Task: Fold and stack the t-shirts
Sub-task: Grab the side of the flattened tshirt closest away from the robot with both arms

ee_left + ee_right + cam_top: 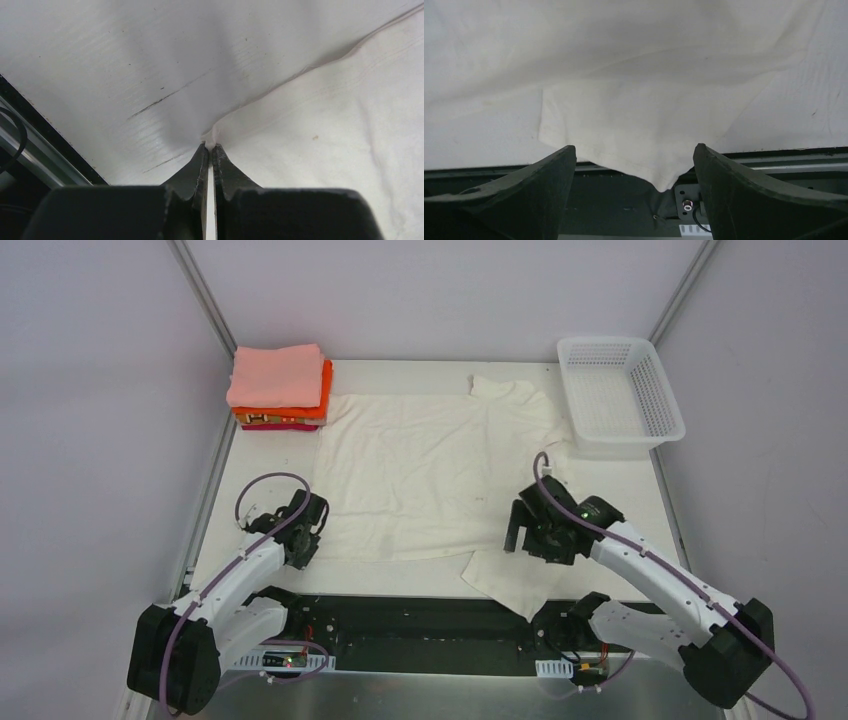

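Left gripper (210, 150) fills the bottom of its wrist view, its black fingers (192, 172) pinched shut on the hem of the cream t-shirt (430, 465) at the shirt's 7 o'clock corner, where the cloth puckers at the tips. Right gripper (634, 175) hangs spread wide over the sleeve at the shirt's 5 o'clock, which droops past the table (625, 505) edge. The shirt lies flat mid-table. At 11 o'clock, a folded salmon-pink shirt (273, 376) tops an orange shirt (322, 398) and a magenta shirt (290, 427). A white basket (667, 400) stands at 1 o'clock.
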Tool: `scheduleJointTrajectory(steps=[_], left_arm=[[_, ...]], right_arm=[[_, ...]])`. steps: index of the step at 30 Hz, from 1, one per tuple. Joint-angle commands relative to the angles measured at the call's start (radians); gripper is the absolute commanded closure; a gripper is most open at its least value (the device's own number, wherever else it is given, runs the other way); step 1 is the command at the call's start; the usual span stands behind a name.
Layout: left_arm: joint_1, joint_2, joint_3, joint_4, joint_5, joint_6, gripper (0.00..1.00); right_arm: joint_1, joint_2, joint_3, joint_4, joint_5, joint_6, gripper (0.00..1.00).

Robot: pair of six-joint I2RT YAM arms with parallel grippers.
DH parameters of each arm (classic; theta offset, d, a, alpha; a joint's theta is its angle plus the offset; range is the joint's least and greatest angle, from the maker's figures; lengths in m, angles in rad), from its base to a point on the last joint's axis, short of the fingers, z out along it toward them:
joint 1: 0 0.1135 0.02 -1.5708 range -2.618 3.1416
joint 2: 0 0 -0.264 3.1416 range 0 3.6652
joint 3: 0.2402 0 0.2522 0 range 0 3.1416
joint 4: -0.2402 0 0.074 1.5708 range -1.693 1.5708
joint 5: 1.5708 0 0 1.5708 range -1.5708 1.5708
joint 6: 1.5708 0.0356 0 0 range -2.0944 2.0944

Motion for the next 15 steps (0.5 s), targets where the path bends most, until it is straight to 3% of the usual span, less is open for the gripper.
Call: scheduleJointTrajectory(steps=[1,7,15], left_arm=[[0.016,-0.008,0.007,-0.017,-0.051,0.018,1.00],[0.015,-0.002,0.004,-0.009,-0.041,0.018,1.00],[0.016,-0.022,0.011,-0.009,-0.035,0.033,1.00]], right_arm=[[0.188,0.041,0.005,-0.142,-0.023,0.097,0.12],[0.342,0.045,-0.116,-0.138,-0.099,0.253,0.25],[0.366,0.117,-0.176,-0.078,-0.115,0.408,0.37]])
